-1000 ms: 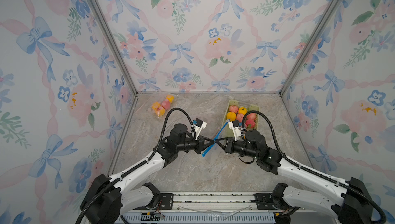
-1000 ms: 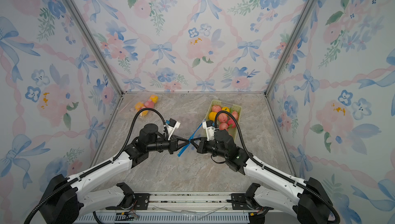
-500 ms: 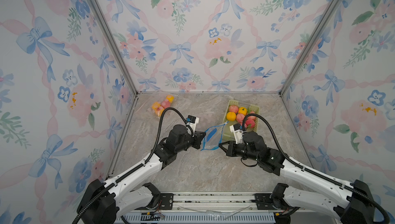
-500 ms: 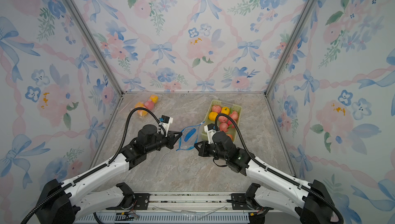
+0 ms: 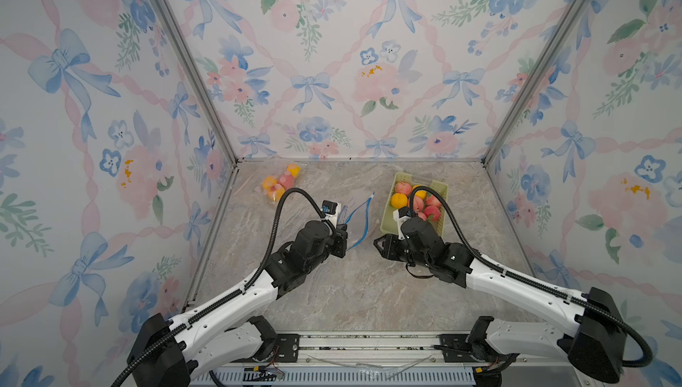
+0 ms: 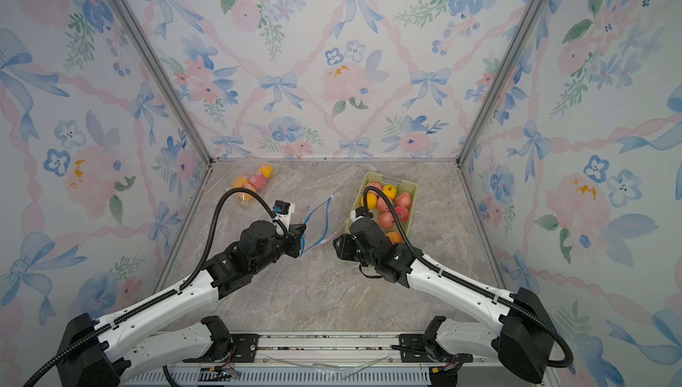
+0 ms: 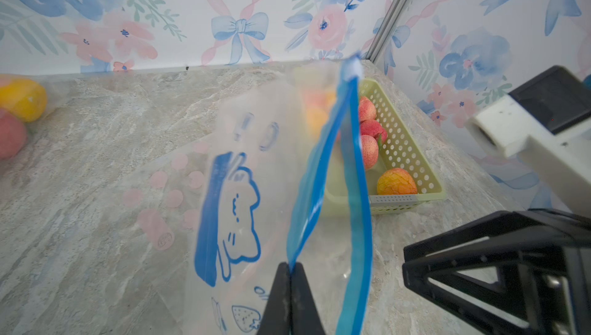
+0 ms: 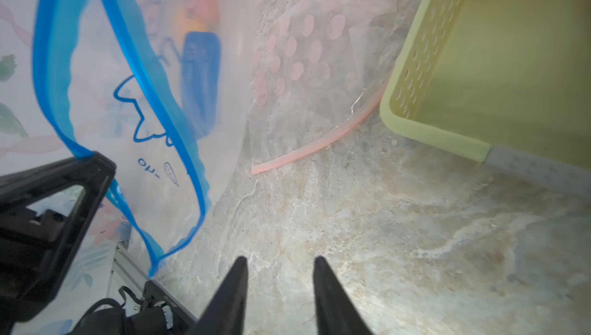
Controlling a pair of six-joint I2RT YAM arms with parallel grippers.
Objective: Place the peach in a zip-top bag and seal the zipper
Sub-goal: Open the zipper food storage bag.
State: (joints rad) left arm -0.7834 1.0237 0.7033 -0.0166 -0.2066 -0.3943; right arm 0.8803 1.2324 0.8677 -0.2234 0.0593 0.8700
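A clear zip-top bag [image 5: 356,219] [image 6: 319,226] with a blue zipper rim and blue cartoon print hangs at mid table, its mouth gaping. My left gripper [image 5: 343,235] [image 7: 290,264] is shut on one side of the blue rim. The bag [image 7: 243,173] [image 8: 105,71] is empty. My right gripper [image 5: 378,246] [image 8: 280,260] stands open over bare table beside the bag, holding nothing. Several peaches [image 5: 404,188] [image 7: 367,151] lie in the green basket [image 5: 441,185] [image 8: 425,77] just behind the right arm.
A second flat bag [image 8: 319,61] with pink dots and a pink zipper lies on the table under the held bag, against the basket. A filled bag of fruit [image 5: 278,184] [image 6: 252,182] sits at the back left corner. Oranges [image 5: 398,200] share the basket. Patterned walls close three sides.
My right gripper has let go of the bag's rim, opened and sunk a little. The left gripper keeps its hold and the bag's mouth now hangs open.
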